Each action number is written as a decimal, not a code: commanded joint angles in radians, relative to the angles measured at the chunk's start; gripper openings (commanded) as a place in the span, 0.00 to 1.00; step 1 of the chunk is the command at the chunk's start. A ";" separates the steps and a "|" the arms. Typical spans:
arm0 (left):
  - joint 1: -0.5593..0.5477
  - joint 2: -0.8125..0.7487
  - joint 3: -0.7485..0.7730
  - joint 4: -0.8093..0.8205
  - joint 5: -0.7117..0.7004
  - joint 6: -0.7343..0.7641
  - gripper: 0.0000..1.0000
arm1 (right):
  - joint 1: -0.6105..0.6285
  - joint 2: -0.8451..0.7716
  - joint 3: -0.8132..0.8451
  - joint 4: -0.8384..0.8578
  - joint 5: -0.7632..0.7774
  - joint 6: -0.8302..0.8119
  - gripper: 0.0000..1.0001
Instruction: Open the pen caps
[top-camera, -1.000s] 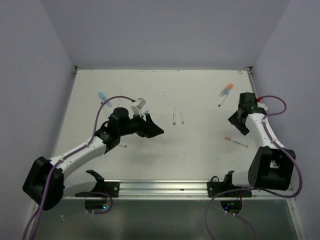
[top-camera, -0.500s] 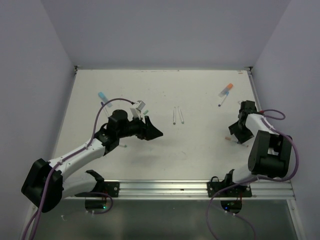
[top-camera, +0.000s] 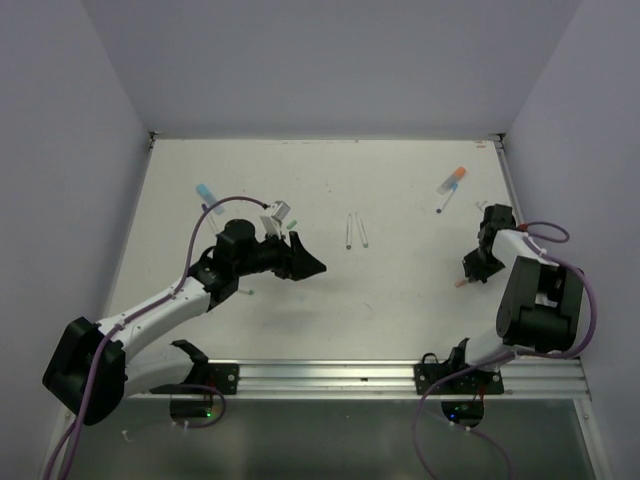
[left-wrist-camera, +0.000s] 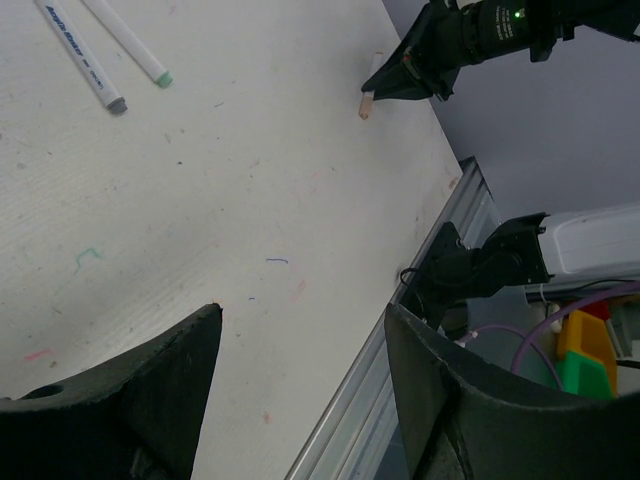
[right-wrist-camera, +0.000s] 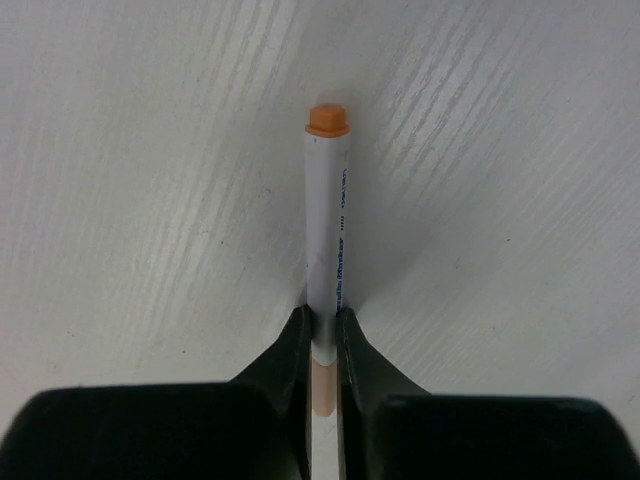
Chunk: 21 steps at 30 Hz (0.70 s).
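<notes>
Brings right gripper (right-wrist-camera: 322, 320) nearer, clamped on thin white orange-ended plastic pen (right-wrist-camera: 327, 220); leaves left gripper (left-wrist-camera: 302, 315) agape, empty. Ready for uncapping.

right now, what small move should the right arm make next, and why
Probably lift the pen toward the left gripper, which hangs open and empty; the right gripper is shut on the pen down at the table, so nothing can pull it open yet.

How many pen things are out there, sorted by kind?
Thin white pens lying loose: 5
Orange-ended pen in the right hand: 1
Short fat pieces (light blue; orange-tipped): 2
Total: 8, leaving out specks too small to tell.
</notes>
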 joint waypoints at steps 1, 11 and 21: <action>-0.004 -0.008 -0.006 0.051 -0.005 -0.018 0.70 | 0.005 0.036 -0.074 0.056 -0.117 -0.027 0.01; -0.004 0.074 0.035 0.103 0.045 -0.054 0.70 | 0.037 -0.217 -0.159 0.192 -0.346 -0.190 0.00; -0.005 0.291 0.067 0.243 0.162 -0.122 0.68 | 0.351 -0.279 -0.099 0.321 -0.512 -0.298 0.00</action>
